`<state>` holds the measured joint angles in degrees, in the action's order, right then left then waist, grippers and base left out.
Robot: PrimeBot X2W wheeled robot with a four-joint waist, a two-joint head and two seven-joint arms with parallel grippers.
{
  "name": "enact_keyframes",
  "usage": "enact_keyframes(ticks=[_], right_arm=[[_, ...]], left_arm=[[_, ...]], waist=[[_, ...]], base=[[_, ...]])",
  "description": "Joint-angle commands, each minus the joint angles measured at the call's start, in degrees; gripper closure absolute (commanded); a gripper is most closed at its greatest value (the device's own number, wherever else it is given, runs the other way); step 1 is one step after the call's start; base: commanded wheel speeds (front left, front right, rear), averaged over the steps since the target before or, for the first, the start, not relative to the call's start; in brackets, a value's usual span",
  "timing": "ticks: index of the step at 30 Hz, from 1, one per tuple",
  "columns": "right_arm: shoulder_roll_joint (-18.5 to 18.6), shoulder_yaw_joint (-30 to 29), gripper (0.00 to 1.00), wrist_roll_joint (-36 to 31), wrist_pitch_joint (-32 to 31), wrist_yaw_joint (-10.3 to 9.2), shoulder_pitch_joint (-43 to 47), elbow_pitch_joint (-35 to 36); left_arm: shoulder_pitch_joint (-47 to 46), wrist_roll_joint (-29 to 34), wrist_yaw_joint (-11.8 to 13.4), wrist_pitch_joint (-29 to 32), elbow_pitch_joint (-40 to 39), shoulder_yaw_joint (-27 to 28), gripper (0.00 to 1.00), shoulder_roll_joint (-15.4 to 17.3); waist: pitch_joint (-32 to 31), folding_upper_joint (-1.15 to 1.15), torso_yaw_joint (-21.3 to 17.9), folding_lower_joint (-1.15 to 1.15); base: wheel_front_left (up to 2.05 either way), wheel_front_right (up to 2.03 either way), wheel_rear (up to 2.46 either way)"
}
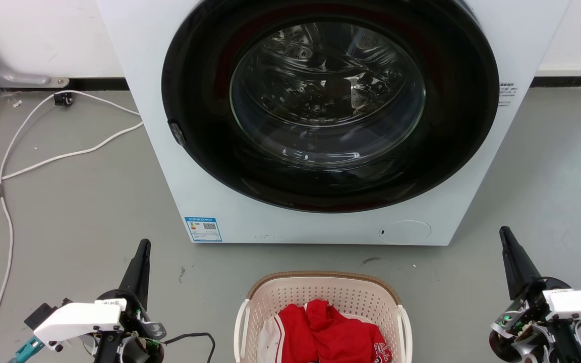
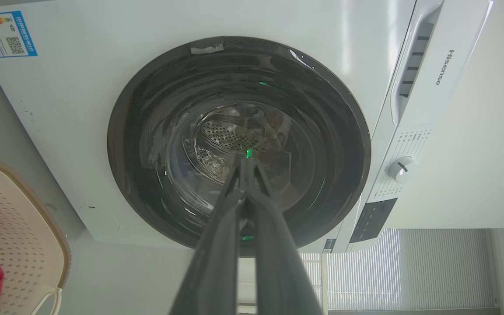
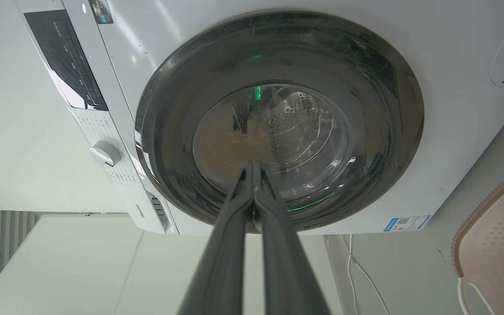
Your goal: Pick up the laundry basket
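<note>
The left gripper [image 1: 143, 252] has its two long dark fingers pressed together into one point, and it holds nothing. The right gripper [image 1: 508, 242] is the same: fingers tight together, nothing between them. Both point up at the washer [image 1: 169, 166], not at the thing they need. In each wrist view the fingers aim at the round glass door [image 1: 328, 96].

The laundry basket [image 1: 321, 295] sits on the gray floor [image 1: 68, 227] between the two grippers, just in front of the washer and well apart from both of them. Red clothes [image 1: 336, 333] lie inside it. It has a white loop on each side, the left handle [image 1: 241, 322] and the right handle [image 1: 405, 322].

Here is what I think could go wrong. Fingers that are pressed together cannot go around a handle, so if they come in like this they may just push the basket and make it slide. The basket looks light, so a small bump could move it away. The handles are thin loops. A finger could miss one and poke into the little holes in the wall instead.

If only one side goes up, the basket may tip — and the red clothes could spill out. The washer is close behind, so a big swing could knock the glass door. A white cable [image 1: 43, 161] lies on the floor off to the left, and rolling that way could snag it.
</note>
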<state>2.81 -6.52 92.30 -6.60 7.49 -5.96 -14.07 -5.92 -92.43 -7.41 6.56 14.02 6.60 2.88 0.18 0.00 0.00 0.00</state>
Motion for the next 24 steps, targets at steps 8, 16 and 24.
enact_keyframes(ticks=[8, 16, 24], right_arm=[[0.16, 0.05, 1.0, 0.22, -0.01, 0.0, -0.6, -0.02], [0.16, 0.06, 1.0, 0.22, -0.01, 0.0, -0.6, -0.02], [-0.05, 0.0, 0.0, -0.03, 0.06, 0.0, 0.36, -0.51]], left_arm=[[-0.6, 0.08, -0.3, 0.02, 0.04, 0.04, 1.0, -0.04], [-0.6, 0.07, -0.3, 0.03, 0.04, 0.04, 1.0, -0.04], [0.33, 0.03, 0.07, -0.06, 0.51, -0.08, 0.0, -0.07]], waist=[[0.0, 0.0, 0.0, 0.0], [0.0, 0.0, 0.0, 0.0], [0.0, 0.0, 0.0, 0.0]], base=[[0.0, 0.0, 0.0], [0.0, 0.0, 0.0], [0.0, 0.0, 0.0]])
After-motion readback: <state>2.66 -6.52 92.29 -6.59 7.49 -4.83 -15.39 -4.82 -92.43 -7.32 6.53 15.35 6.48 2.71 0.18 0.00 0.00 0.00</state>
